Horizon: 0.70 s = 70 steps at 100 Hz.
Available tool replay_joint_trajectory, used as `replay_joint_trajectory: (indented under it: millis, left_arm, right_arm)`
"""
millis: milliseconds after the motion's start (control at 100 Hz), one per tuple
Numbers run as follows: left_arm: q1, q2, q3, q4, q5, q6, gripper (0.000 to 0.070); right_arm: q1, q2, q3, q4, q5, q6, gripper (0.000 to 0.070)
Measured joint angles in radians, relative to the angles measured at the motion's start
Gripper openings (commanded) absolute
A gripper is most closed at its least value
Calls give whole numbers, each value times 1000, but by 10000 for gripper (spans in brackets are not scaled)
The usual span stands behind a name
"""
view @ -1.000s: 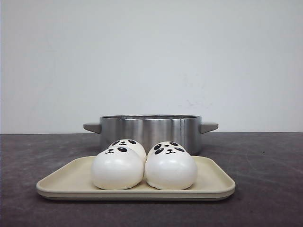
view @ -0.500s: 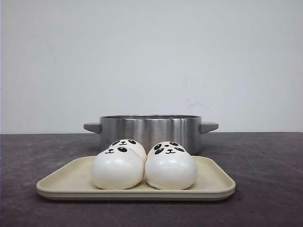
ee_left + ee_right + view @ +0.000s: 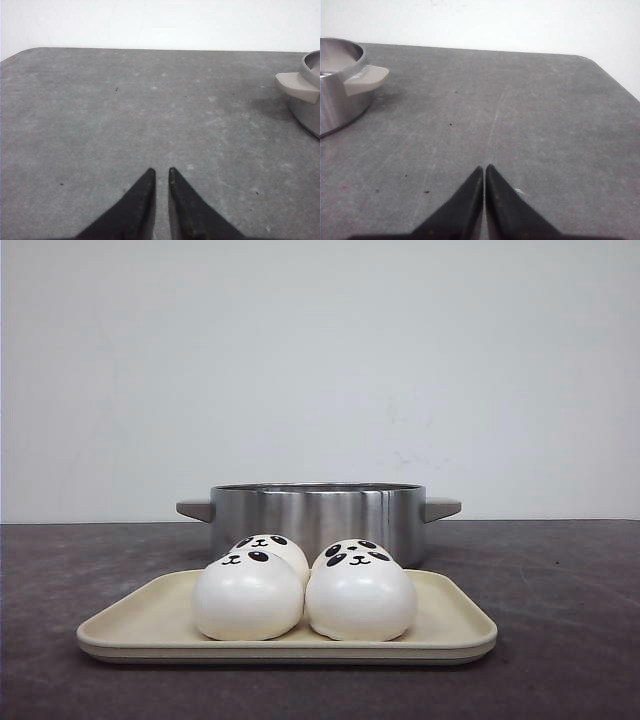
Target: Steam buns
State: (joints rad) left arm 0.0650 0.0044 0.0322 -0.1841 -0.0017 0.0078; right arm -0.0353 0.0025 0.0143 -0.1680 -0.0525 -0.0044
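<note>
Four white panda-faced buns sit together on a beige tray (image 3: 455,624) in the front view: one at front left (image 3: 247,596), one at front right (image 3: 360,594), and two behind them (image 3: 272,546), partly hidden. Behind the tray stands a steel pot (image 3: 318,516) with grey side handles. Neither gripper shows in the front view. My left gripper (image 3: 161,171) hovers over bare table, shut with only a thin slit between its black fingers, the pot's handle (image 3: 299,86) off to one side. My right gripper (image 3: 484,168) is shut and holds nothing, with the pot (image 3: 335,97) to its other side.
The table is a dark grey mottled slab (image 3: 560,580) with a white wall behind it. Its rounded far corners show in both wrist views. The tray lies near the front edge, directly in front of the pot.
</note>
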Motion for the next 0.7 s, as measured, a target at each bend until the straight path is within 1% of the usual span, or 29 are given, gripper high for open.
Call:
replay_joint_trajectory:
  millis: [130,280,420,490,590,700]
  left_arm:
    - [0,0,0,0,2,-13,0]
    - [0,0,0,0,2,-85,0]
    - [0,0,0,0,2,-174,0]
    - [0,0,0,0,2,-220,0]
    - [0,0,2,0,11,-280,0]
    - [0,0,30,-23,58,-338,0]
  right_arm:
    - [0,0,0,0,0,0,0]
    - [0,0,0,2,-1,0,0]
    - [0,0,0,26,-2,16,0]
    - [0,0,0,52,-5,58,0]
    - [0,0,0,110,-8,151,0]
    - [0,0,2,182,-23,247,0]
